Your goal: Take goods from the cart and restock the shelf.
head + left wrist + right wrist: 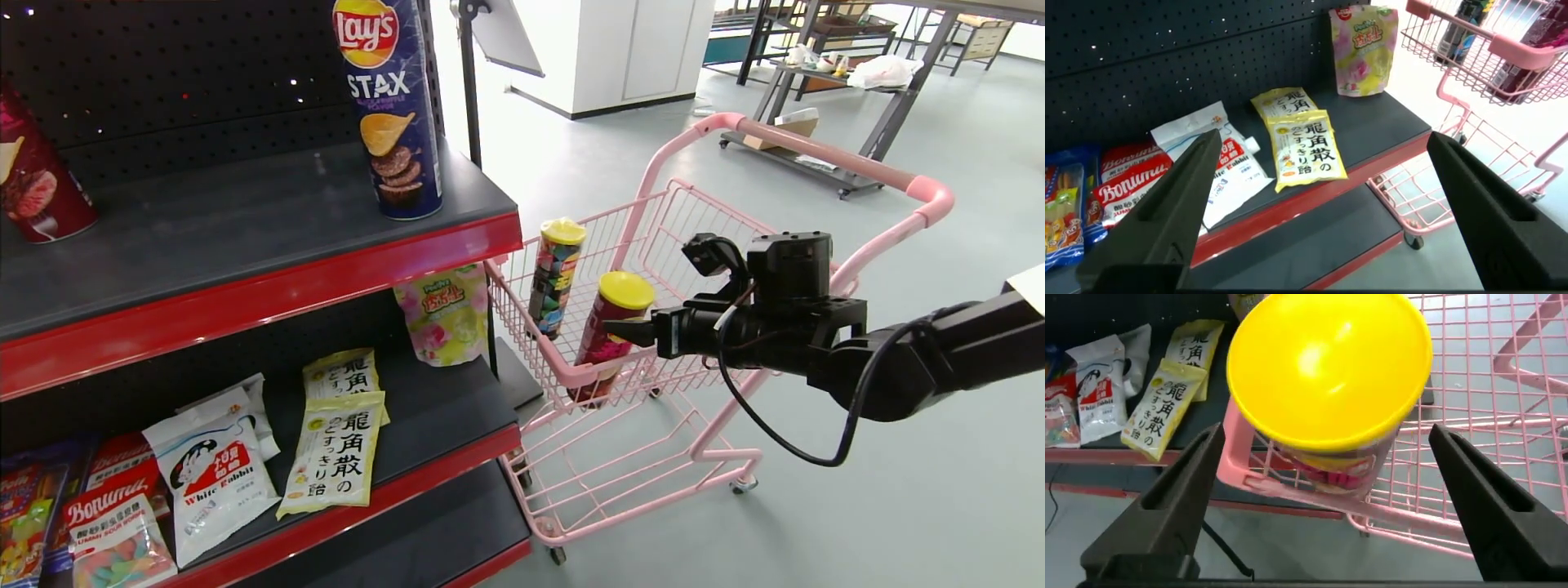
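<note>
Your right claw sits nearest, reaching out level over the near rim of the cart. Its fingers are spread wide, one on each side of the top of the red can. The right wrist view shows a gap on both sides, so it is not clamped. Your left claw is also spread wide, held in front of the middle board of the shelf above its red front edge. By size: the shelf is dark with red-edged boards and a pegboard back, and fills the left of the head view. The pink wire cart stands just beside the shelf's right end, handle away from it. On the upper board a tall blue chips can stands upright near the right end. A dark red can stands well apart from it at the left edge, tilted slightly. The red can, with its yellow lid, stands upright in the cart's basket against the near rim. A multicoloured can, also yellow-lidded, stands upright just behind it toward the shelf. On the middle board a pink-and-green bag leans at the back right. Two yellow bags lie overlapping, a white bag lies beside them, and red bags lie farther left.
</note>
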